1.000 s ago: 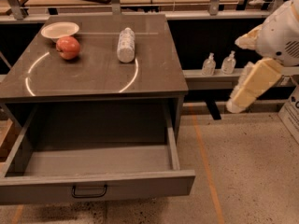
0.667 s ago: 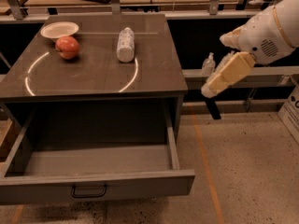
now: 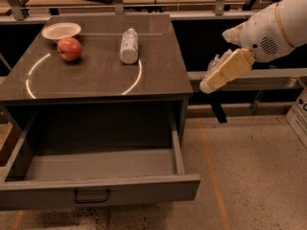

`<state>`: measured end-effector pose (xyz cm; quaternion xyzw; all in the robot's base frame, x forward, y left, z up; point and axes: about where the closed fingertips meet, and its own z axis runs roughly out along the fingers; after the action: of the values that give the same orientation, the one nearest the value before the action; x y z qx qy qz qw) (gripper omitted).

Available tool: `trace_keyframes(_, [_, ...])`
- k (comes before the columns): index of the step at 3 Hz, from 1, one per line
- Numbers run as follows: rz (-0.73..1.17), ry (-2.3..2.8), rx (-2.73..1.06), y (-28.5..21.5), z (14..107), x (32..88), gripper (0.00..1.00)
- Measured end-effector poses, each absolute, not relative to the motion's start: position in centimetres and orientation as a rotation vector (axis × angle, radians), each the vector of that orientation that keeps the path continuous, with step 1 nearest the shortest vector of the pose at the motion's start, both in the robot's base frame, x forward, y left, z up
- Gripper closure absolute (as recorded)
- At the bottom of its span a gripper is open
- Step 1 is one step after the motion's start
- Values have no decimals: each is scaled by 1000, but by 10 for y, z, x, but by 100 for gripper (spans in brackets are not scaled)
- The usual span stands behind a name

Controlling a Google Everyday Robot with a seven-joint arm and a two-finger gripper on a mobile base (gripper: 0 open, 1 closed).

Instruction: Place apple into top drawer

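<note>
The red apple (image 3: 69, 49) sits on the grey cabinet top (image 3: 96, 75) at the back left, just in front of a white bowl (image 3: 61, 31). The top drawer (image 3: 96, 188) is pulled fully out below the top; its inside is bare and its dark handle (image 3: 91, 196) is at the front centre. My gripper (image 3: 212, 82) hangs in the air off the cabinet's right side, well above the height of the top, far right of the apple. It holds nothing that I can see.
A white cylindrical bottle (image 3: 128, 45) lies on its side near the middle of the top. A low shelf rail (image 3: 249, 75) runs behind my arm on the right. A cardboard box (image 3: 298, 114) stands at the far right on the speckled floor.
My arm has swung left towards the cabinet's right edge. The apple, bottle, bowl and drawer have not moved.
</note>
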<state>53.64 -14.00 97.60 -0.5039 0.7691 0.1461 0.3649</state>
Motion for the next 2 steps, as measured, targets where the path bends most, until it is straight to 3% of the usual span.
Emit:
trace_keyframes(1, [428, 1921, -1193, -106, 987, 559, 0])
trace_keyframes(2, [462, 1817, -1071, -56, 1009, 619, 0])
